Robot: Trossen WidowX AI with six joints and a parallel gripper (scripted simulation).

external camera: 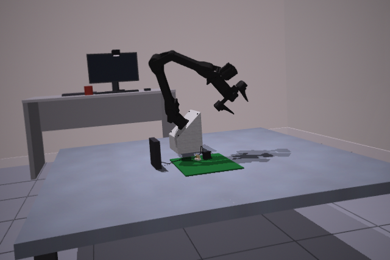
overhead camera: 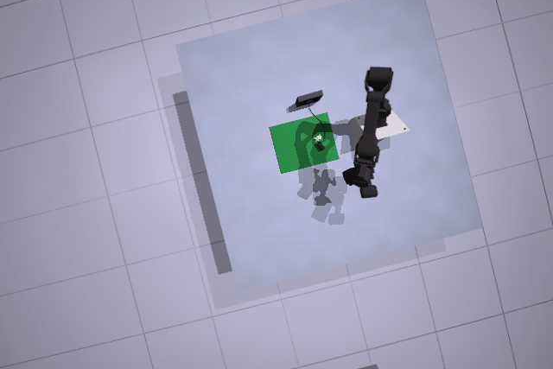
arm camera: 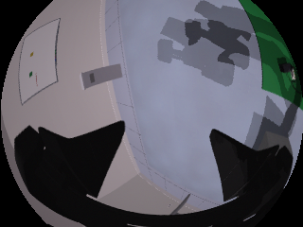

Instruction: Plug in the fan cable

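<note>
1. Grey walls and a tiled floor framed the scene, with a desk (external camera: 94, 100) at the back carrying a monitor (external camera: 113, 67) and a red cup (external camera: 88, 89).
2. Up front, a pale blue-grey table (external camera: 125, 194) held everything that mattered.
3. On it lay the green board (overhead camera: 290, 150), flat, near the table's middle.
4. Just beyond one edge of the board stood the fan (overhead camera: 309, 98), a thin dark slab set upright on the table, off the board.
5. Its cable (overhead camera: 314, 115) ran from the fan onto the board, a thin black line.
6. The plug (overhead camera: 320, 146), small and black, sat on the board right beside the pale header (overhead camera: 318, 137); whether it was seated on the pins was too small to tell.
7. The arm (external camera: 189, 63) rose from its white pedestal (external camera: 195, 131), bent at the elbow and reached out over the table.
8. And the gripper (external camera: 234, 101) hung high above the table, off to one side of the board, well clear of plug and header.
9. Its fingers were spread wide, dark wedges with only bare table showing between them — nothing held.
10. A layered shadow (external camera: 258, 155) of the arm fell on the table beside the board.
</note>
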